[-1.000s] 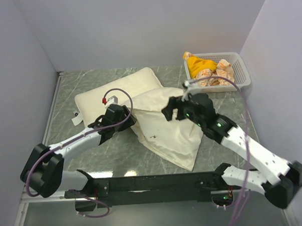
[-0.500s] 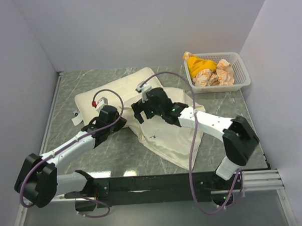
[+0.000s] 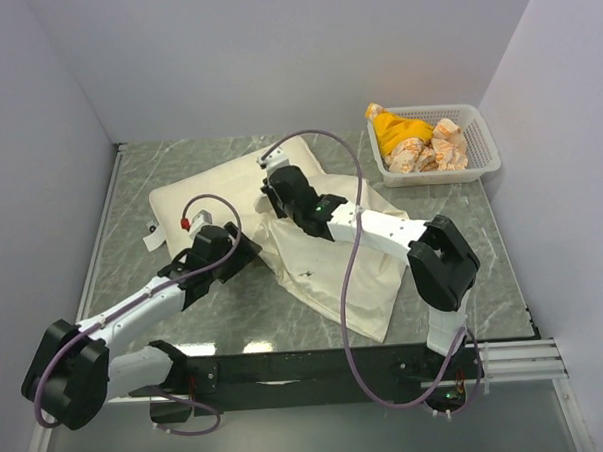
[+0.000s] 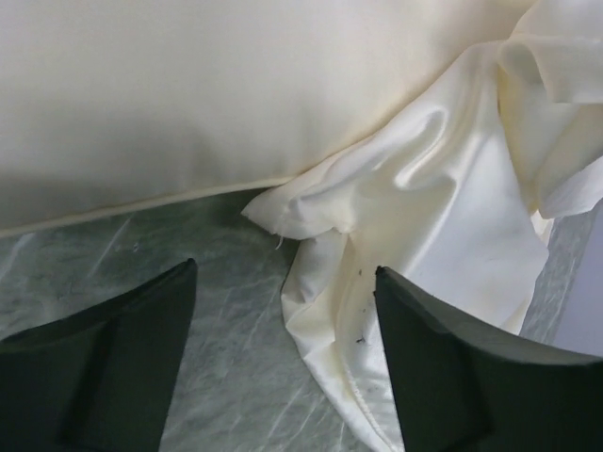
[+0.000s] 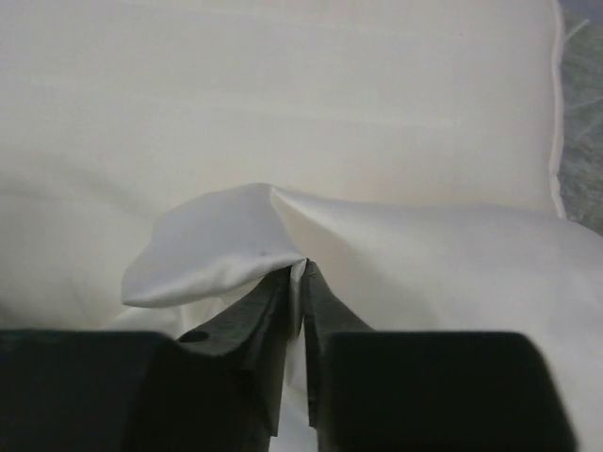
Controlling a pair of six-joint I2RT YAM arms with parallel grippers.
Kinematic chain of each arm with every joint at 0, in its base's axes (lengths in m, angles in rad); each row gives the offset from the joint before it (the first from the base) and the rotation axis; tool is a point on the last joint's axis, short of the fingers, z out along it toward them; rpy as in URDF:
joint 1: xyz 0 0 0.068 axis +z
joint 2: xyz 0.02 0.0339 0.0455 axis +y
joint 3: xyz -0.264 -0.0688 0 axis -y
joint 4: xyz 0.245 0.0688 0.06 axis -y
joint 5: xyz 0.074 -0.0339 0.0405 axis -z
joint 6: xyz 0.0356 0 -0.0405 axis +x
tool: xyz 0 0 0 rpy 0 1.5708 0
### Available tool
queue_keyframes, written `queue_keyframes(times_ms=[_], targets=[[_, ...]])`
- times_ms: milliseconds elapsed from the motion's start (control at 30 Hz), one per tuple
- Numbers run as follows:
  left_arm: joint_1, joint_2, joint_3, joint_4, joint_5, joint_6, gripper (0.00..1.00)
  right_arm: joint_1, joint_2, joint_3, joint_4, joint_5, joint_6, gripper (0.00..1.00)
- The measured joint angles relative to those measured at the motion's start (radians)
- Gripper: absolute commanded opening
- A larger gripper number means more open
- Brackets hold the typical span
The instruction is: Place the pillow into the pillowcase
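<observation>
The plump cream pillow [image 3: 220, 185] lies at the back left of the table, its plain face filling the top of the left wrist view [image 4: 188, 94]. The limp pillowcase [image 3: 348, 259] is spread to its right, its upper left edge lapping onto the pillow. My right gripper [image 3: 270, 192] is shut on a raised fold of that edge [image 5: 236, 245], with the jaws [image 5: 303, 268] pinching thin cloth against the pillow [image 5: 283, 85]. My left gripper [image 3: 248, 248] stands open just above the table, a crumpled corner of the pillowcase [image 4: 320, 301] lying between its fingers [image 4: 132, 348] without being touched.
A white plastic basket [image 3: 488, 143] at the back right holds a yellow cloth [image 3: 398, 132] and orange-and-white patterned cloths. Grey walls close in the left, back and right sides. A cable loops over the right arm above the pillowcase.
My right arm swung left across the pillowcase to its upper left edge and shut on a fold. My left gripper drew back slightly toward me and now stands open.
</observation>
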Motion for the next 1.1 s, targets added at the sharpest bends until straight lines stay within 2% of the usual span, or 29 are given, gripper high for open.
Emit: queue_keyframes(times_ms=[33,133,233,300,333,400,433,500,533,733,900,1100], targets=[[0.000,0.012,0.000,0.016,0.011,0.002,0.83,-0.003,-0.003,0.000,-0.002,0.006,0.007,0.06],[0.000,0.067,0.000,0.081,0.033,0.004,0.81,-0.010,-0.009,0.000,-0.016,0.020,0.021,0.00],[0.000,0.143,0.000,0.134,0.045,0.004,0.68,-0.015,-0.025,0.000,-0.049,0.028,0.037,0.00],[0.000,0.183,0.001,0.165,0.053,0.003,0.56,-0.019,-0.043,0.000,-0.067,0.030,0.050,0.00],[0.000,0.200,0.002,0.181,0.058,0.002,0.47,-0.020,-0.056,0.000,-0.079,0.029,0.059,0.00],[0.000,0.240,0.006,0.227,0.066,-0.004,0.38,-0.026,-0.084,0.000,-0.099,0.027,0.077,0.00],[0.000,0.260,0.009,0.253,0.071,-0.004,0.22,-0.033,-0.103,0.000,-0.111,0.027,0.087,0.00],[0.000,0.284,0.010,0.291,0.077,-0.016,0.03,-0.053,-0.150,0.000,-0.140,0.030,0.109,0.00],[0.000,0.292,0.011,0.306,0.079,-0.014,0.01,-0.063,-0.172,0.000,-0.153,0.035,0.118,0.00],[0.000,0.253,0.046,0.304,0.096,-0.003,0.01,-0.154,-0.337,0.033,-0.297,0.093,0.199,0.00],[0.001,0.007,0.127,0.099,0.023,0.052,0.01,-0.260,-0.472,0.108,-0.431,0.173,0.250,0.00],[0.053,-0.201,0.397,-0.153,-0.137,0.167,0.01,-0.368,-0.634,0.216,-0.568,0.278,0.262,0.00]])
